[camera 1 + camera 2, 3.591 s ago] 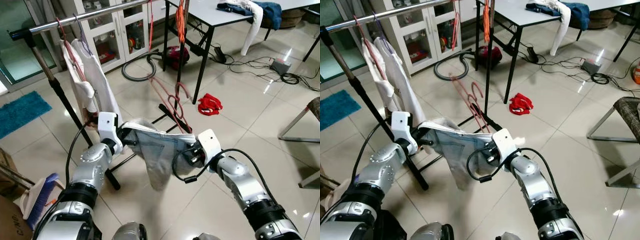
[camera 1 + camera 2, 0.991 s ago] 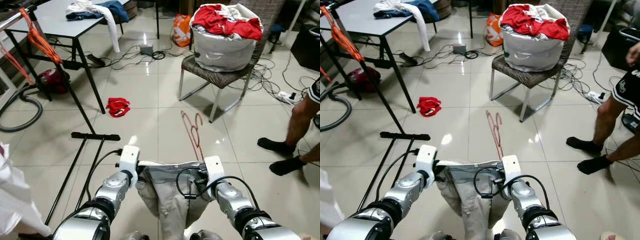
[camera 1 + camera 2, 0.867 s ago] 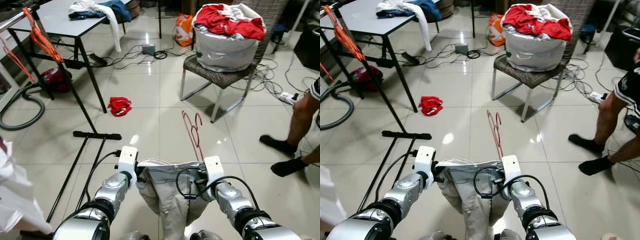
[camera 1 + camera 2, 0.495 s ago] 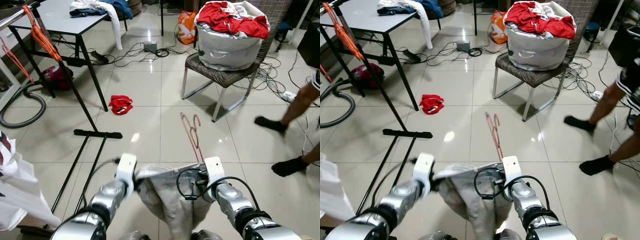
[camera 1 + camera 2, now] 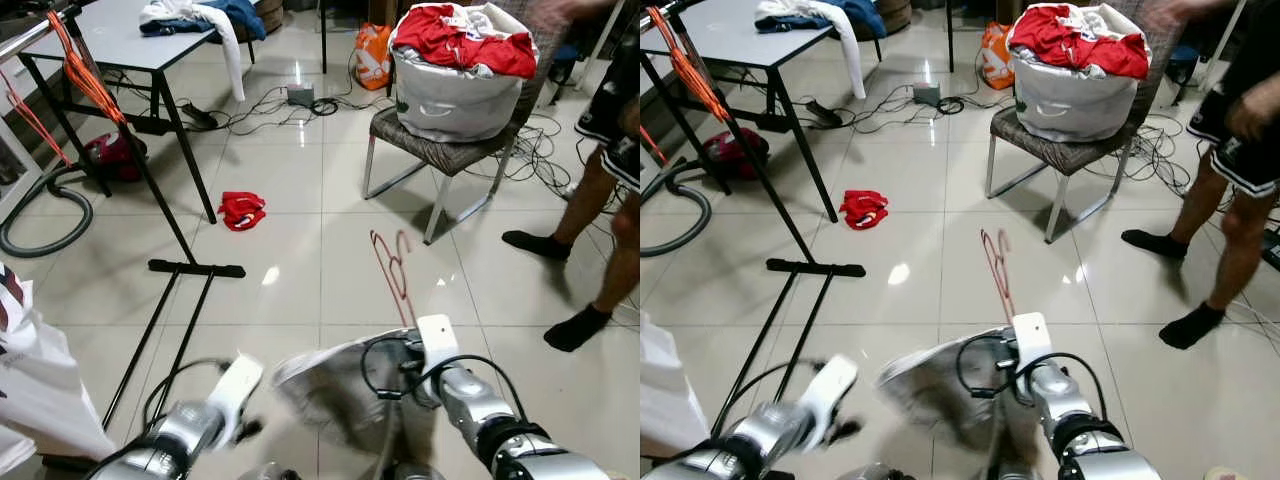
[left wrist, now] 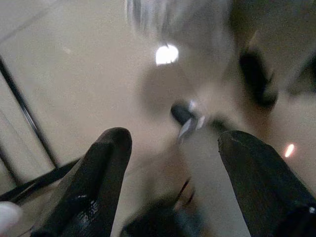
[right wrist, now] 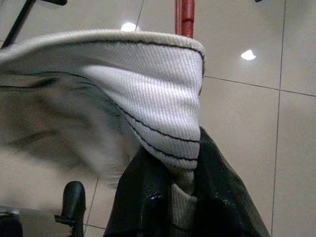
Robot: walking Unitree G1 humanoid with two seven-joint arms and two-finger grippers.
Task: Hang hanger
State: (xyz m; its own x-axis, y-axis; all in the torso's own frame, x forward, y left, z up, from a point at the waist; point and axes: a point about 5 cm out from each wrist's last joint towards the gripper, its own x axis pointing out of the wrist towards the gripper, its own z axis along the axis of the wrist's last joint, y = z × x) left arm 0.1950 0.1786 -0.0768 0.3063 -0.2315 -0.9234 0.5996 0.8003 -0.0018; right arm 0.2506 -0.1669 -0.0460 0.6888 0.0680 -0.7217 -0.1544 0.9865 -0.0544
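Observation:
A grey garment (image 5: 325,385) with a ribbed waistband hangs low in front of me, blurred by motion. My right gripper (image 7: 185,185) is shut on the waistband, and it also shows at the garment's right end (image 5: 418,362). Off to the left and lower, my left gripper (image 5: 238,398) is blurred and apart from the cloth. In the left wrist view the left gripper (image 6: 173,143) is open with bare floor between its fingers (image 6: 106,163). A red hanger is held up off the tiled floor with the garment, just beyond its waistband.
A chair carrying a full laundry bag (image 5: 455,70) stands ahead right. A person's legs (image 5: 600,190) are at the far right. The black rack base (image 5: 195,268), a red cloth (image 5: 240,210), a table (image 5: 110,40), a vacuum hose (image 5: 50,215) and cables lie left and ahead.
My left gripper has let go of the garment and dropped away to the left. The cloth now hangs from the right gripper alone. The person has moved further into view.

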